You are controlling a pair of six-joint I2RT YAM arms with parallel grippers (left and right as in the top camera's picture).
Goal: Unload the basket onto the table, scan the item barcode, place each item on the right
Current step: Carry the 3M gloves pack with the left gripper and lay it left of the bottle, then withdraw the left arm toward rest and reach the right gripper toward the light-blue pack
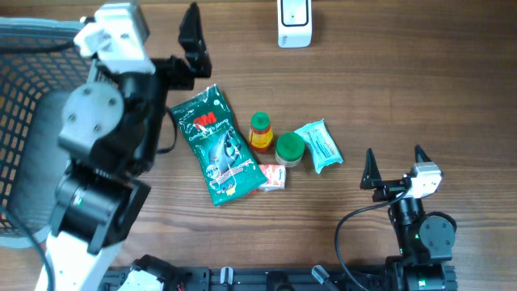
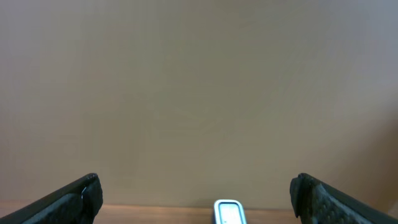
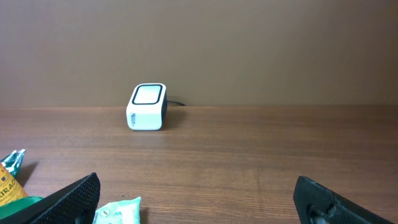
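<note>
Since nothing's gripped yet, R gripper: fingers wide, empty, aimed at 12 o'clock, nearest you on the R side.
Teal packet: item closest to the R fingers, at 9–10 o'clock of them, apart. Long axis approx 11–5. Soft crinkly wrap w/ print, so prob. gives under a pinch.
Jar, bottle, red-white packet: bunched btw teal packet and pouch, touching or nearly.
Green pouch: mid table, biggest item, flat, glossy. Long axis 11–5. White patch at its 5 o'clock end may be the barcode, too small to tell.
Which item: you can't tell from here. By my read, R arm is nearer the teal packet, L arm nearer the pouch.
L gripper: fingers wide, empty. Pouch sits at 5–6 o'clock of it, off its aim.
Scanner: far edge, 3 o'clock of L gripper, 12–1 of the items, well apart. Window looks to be on top, so you'd likely present the code face-down.
</note>
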